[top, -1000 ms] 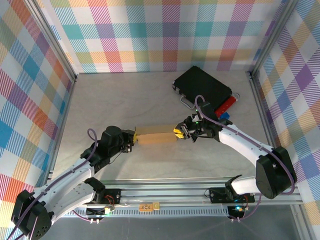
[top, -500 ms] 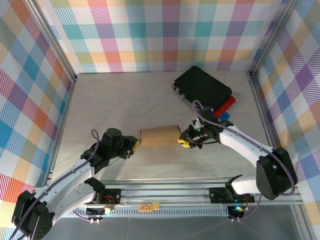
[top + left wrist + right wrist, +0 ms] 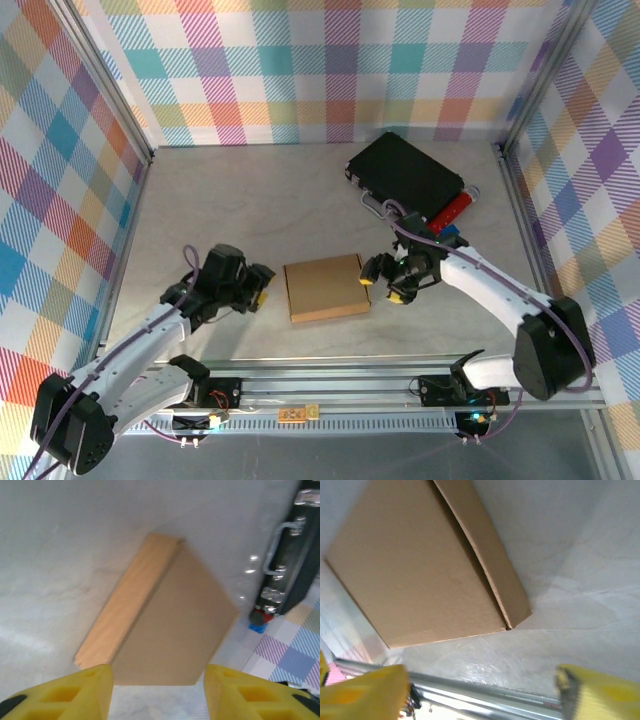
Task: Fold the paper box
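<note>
Bright, even overhead light, with glare on the table point(image 3: 75, 540) and soft blur in both wrist views.

The table point(image 3: 220, 210) has a pale top with a light marble pattern. The paper box point(image 3: 325, 288) lies flat on it, closed, brown and squarish, with bare table on every side of it. Behind the paper box and to its right lies a black case point(image 3: 405, 172), well apart from it, with a metal handle on the edge that faces the box. A red object point(image 3: 452, 210) and a blue object point(image 3: 448, 232) lie right of the paper box, close against the case.
</note>
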Motion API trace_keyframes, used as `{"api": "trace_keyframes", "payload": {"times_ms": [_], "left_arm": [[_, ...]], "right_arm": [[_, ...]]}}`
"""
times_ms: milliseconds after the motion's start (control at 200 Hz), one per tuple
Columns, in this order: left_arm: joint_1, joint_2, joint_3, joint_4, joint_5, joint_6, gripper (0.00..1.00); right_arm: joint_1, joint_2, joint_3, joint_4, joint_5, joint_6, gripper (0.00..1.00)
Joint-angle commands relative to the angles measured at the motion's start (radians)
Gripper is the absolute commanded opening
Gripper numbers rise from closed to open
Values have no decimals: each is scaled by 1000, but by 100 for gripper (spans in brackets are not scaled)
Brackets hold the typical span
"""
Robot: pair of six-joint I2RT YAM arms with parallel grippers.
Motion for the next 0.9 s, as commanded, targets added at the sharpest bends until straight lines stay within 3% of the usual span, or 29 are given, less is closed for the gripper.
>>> {"api": "trace_keyframes", "payload": {"times_ms": [0,130,190,265,340,400,475,530,615,765,895], "left_arm": [[84,-30,146,-167,-76,189,98],[166,-62,286,-261,-192,386,100],[170,-51,364,-379,-359,444,100],[168,-28,419,-511,-615,454,100],[168,-23,394,-564,-842,477,100],[174,-35,318,-494,-938,564,100],[178,-62,156,-215,-892,916,100],[186,-66,68,-99,-873,1010,100],[225,-51,-53,71,-784,1118,100],[286,-2,-199,374,-681,1160,100],[358,159,-227,515,-605,1155,100]], "right_arm": [[-16,-117,94,-131,238,-88,99],[-19,-208,171,-171,415,-174,99],[-19,-257,182,-175,515,-202,99],[-20,-316,149,-168,734,-210,99],[-22,-417,1,42,859,-406,99],[-25,-519,-170,287,935,-605,99],[-42,-604,-381,603,958,-840,99],[-79,-613,-492,749,918,-933,99],[-185,-549,-556,761,787,-871,99],[-279,-355,-595,861,658,-855,99],[-343,-195,-575,990,553,-887,99]]}}
